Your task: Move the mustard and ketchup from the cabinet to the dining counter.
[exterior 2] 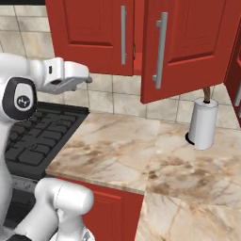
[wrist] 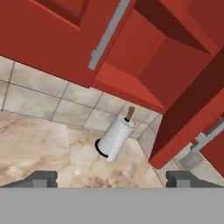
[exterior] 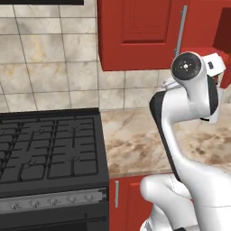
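The red wall cabinet (exterior 2: 94,33) hangs over the worktop. Its left door is closed, and its right door (exterior 2: 188,42) stands swung out. In the hand view I look forward and down at the worktop, with the red cabinet (wrist: 144,65) across the top and right. The mustard and the ketchup are hidden from here, and the dining counter is out of view. My gripper (wrist: 112,179) is open, its two tips far apart with nothing between them. It hangs in the air left of the open door (exterior 2: 87,79).
A white paper towel roll (exterior 2: 202,124) on a dark stand sits upright on the marbled worktop (exterior 2: 117,150) near the back wall, under the open door's right side. The black stove (exterior: 49,149) lies to the left. Red base cupboards (exterior: 126,198) sit below.
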You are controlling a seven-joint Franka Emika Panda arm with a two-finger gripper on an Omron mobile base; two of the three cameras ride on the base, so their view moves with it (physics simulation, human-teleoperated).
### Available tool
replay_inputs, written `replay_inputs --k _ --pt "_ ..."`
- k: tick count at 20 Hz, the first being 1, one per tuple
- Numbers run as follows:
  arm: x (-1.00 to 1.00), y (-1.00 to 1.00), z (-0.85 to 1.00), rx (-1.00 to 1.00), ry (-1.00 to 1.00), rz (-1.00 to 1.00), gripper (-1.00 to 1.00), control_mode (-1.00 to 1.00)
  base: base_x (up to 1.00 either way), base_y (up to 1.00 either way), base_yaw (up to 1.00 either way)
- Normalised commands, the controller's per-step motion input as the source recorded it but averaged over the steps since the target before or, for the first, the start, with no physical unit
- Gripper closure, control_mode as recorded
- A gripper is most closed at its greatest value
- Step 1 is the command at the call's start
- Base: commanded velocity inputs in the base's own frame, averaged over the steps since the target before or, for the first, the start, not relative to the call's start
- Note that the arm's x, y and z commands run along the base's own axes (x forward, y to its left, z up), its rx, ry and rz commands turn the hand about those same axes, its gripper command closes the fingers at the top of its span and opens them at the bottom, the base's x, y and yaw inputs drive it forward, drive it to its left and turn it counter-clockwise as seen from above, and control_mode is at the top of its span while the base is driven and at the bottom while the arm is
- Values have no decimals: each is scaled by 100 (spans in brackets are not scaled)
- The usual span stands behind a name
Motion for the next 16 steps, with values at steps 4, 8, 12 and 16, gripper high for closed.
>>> replay_inputs --k 4,8,12,16 --pt "100 -12 0 -2 28 -1 -100 -100 0 0 0" --pt "94 -65 0 0 26 0 -100 -100 0 0 0" --pt "38 -95 0 0 15 -7 -100 -100 0 0 0" --pt "0 -100 1 3 7 -14 -100 -100 0 0 0"
